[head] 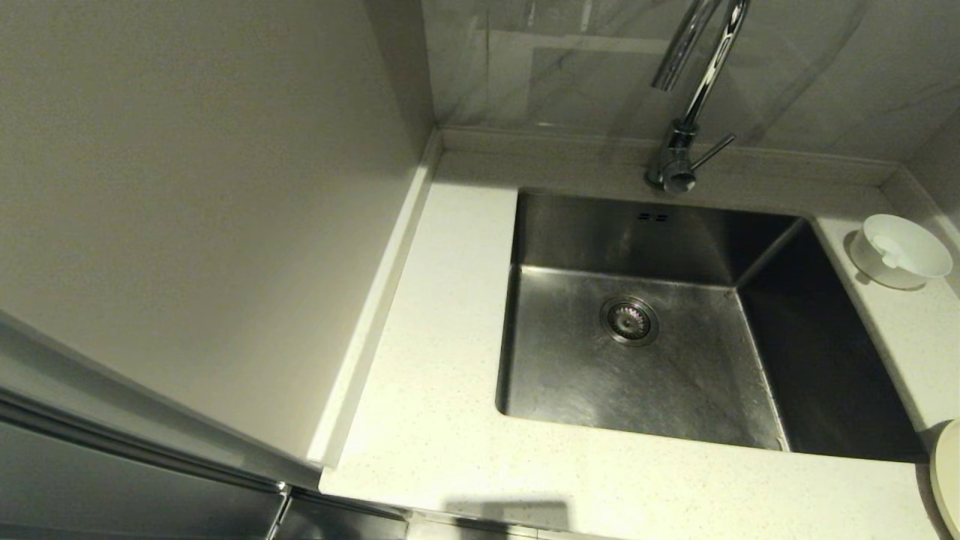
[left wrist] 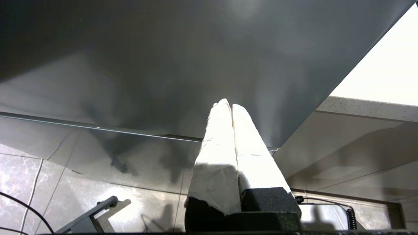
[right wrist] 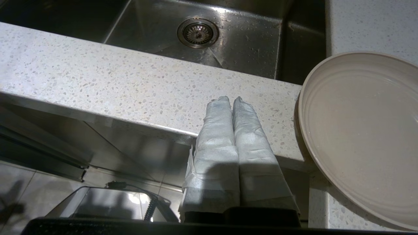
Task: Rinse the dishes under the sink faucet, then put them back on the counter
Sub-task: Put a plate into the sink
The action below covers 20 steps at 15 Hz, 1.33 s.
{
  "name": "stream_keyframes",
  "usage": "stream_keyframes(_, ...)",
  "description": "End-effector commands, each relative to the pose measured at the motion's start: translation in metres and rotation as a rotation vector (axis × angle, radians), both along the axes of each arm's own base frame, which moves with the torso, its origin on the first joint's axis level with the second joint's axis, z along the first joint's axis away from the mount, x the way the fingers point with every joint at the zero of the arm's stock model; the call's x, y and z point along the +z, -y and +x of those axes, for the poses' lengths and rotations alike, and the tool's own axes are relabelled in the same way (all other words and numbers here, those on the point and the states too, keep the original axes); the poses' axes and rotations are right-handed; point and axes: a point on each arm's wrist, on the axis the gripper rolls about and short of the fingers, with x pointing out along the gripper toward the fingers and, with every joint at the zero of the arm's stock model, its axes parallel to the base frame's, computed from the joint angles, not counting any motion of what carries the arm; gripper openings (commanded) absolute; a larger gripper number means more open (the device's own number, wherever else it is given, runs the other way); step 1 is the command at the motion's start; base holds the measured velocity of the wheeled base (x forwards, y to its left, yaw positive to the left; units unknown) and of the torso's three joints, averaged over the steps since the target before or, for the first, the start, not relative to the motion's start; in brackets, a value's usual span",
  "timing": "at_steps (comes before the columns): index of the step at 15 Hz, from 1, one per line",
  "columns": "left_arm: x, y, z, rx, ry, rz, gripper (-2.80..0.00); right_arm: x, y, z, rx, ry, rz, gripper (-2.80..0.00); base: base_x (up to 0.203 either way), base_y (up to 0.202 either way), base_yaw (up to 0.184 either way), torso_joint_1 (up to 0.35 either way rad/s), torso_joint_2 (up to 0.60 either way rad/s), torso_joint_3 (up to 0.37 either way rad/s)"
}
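A small white bowl [head: 900, 251] with a white spoon [head: 890, 252] in it stands on the counter [head: 427, 390] to the right of the sink [head: 637, 367]. The cream plate [head: 947, 480] lies at the counter's near right corner, cut by the head view's edge; the plate [right wrist: 359, 130] fills the right wrist view's side. The chrome faucet [head: 686, 97] rises behind the sink, no water running. My right gripper [right wrist: 230, 99] is shut and empty, at the counter's front edge, beside the plate. My left gripper [left wrist: 228, 104] is shut and empty, low beside a dark cabinet panel. Neither arm shows in the head view.
A plain beige wall panel [head: 187, 210] stands left of the counter. The drain strainer [head: 628, 320] sits in the sink floor. The counter's front edge [right wrist: 130, 120] runs beneath the right gripper's fingers. Tiled floor and cables [left wrist: 19, 202] lie below the left gripper.
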Motion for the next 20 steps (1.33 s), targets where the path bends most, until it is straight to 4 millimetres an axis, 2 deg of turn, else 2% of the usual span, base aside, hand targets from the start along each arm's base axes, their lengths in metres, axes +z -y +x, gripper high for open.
stream_keyframes(1,0.0,0.0,0.0,0.0,0.004,-0.001,-2.8,0.0,0.0,0.0,0.002,-0.002,-0.002,-2.8,0.0,0.0,0.0,0.0,0.0,0.0)
stream_keyframes(7,0.0,0.0,0.0,0.0,0.004,-0.001,-2.8,0.001,0.001,0.0,-0.022,0.006,-0.013,-2.8,0.0,0.0,0.0,0.0,0.0,0.0)
stream_keyframes(8,0.0,0.0,0.0,0.0,0.004,-0.001,-2.8,0.009,0.001,-0.002,-0.026,0.03,-0.013,-2.8,0.0,0.0,0.0,0.0,0.0,0.0)
stream_keyframes(10,0.0,0.0,0.0,0.0,0.004,-0.001,-2.8,0.041,0.001,-0.004,-0.029,0.061,-0.009,-2.8,0.0,0.0,0.0,0.0,0.0,0.0)
stream_keyframes(12,0.0,0.0,0.0,0.0,0.004,-0.001,-2.8,0.084,0.001,-0.001,-0.044,0.076,0.002,-2.8,0.0,0.0,0.0,0.0,0.0,0.0)
stream_keyframes(15,0.0,0.0,0.0,0.0,0.004,-0.001,-2.8,0.132,0.003,0.02,-0.152,0.046,0.01,-2.8,0.0,0.0,0.0,0.0,0.0,0.0)
stream_keyframes(18,0.0,0.0,0.0,0.0,0.004,-0.001,-2.8,0.172,0.007,0.045,-0.346,-0.03,0.002,-2.8,0.0,0.0,0.0,0.0,0.0,0.0)
stream_keyframes(20,0.0,0.0,0.0,0.0,0.004,-0.001,-2.8,0.183,0.008,0.06,-0.379,-0.143,-0.007,-2.8,0.0,0.0,0.0,0.0,0.0,0.0)
